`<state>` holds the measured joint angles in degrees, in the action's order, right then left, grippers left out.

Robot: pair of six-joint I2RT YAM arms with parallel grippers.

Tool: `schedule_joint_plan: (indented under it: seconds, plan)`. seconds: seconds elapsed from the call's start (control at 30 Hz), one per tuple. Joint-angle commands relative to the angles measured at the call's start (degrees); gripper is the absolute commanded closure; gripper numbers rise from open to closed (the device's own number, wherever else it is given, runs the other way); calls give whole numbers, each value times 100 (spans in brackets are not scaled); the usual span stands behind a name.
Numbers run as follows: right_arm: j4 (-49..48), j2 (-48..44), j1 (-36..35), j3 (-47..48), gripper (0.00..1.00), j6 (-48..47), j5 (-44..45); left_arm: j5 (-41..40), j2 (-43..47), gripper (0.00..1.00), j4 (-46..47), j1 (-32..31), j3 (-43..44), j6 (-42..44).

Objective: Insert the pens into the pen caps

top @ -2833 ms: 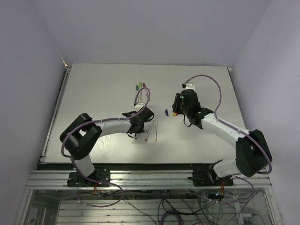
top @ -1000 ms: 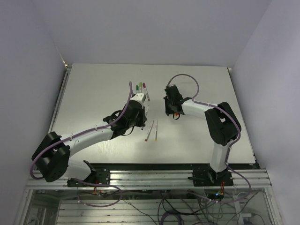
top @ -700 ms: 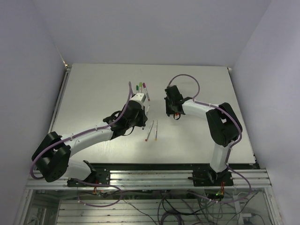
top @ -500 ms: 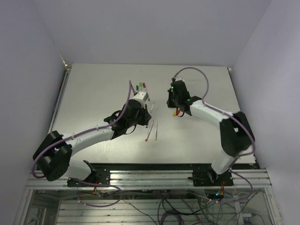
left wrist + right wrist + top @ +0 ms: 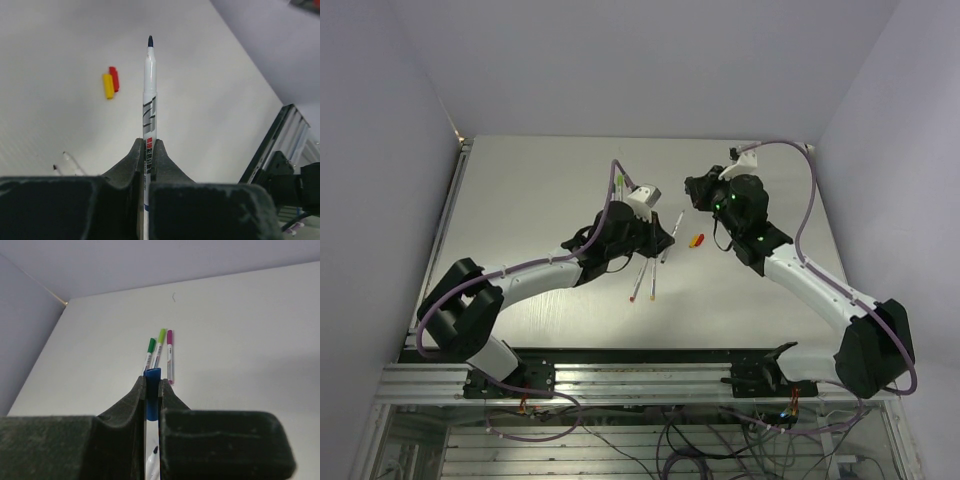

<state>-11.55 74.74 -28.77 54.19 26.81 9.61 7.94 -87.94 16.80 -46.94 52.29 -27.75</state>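
While hovering over mid-desk: left tool (image 5: 149, 146) clamped tight on thin white-grey pen (image 5: 149, 90), dark blue tip bare, pointing toward the other arm | right tool (image 5: 152, 385) raised opposite, pinched shut on stubby blue cap (image 5: 153, 373) | red cap (image 5: 114, 78) touching yellow cap (image 5: 107, 86), lying on desk (image 5: 520, 200) between both arms

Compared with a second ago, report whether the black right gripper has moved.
Yes. The right gripper has pulled away from the red and yellow caps, toward the table's far edge.
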Motion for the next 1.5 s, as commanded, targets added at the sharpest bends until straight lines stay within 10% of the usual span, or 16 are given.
schedule_joint_plan:
  seconds: [0.0,1.47]
  plan:
    - [-794,-361,29,-402,100,314,23,403,-27,93,841,-25,211,-191]
    - [-1252,-581,27,-913,100,804,-51,-221,259,93,1241,-40,8,-162]
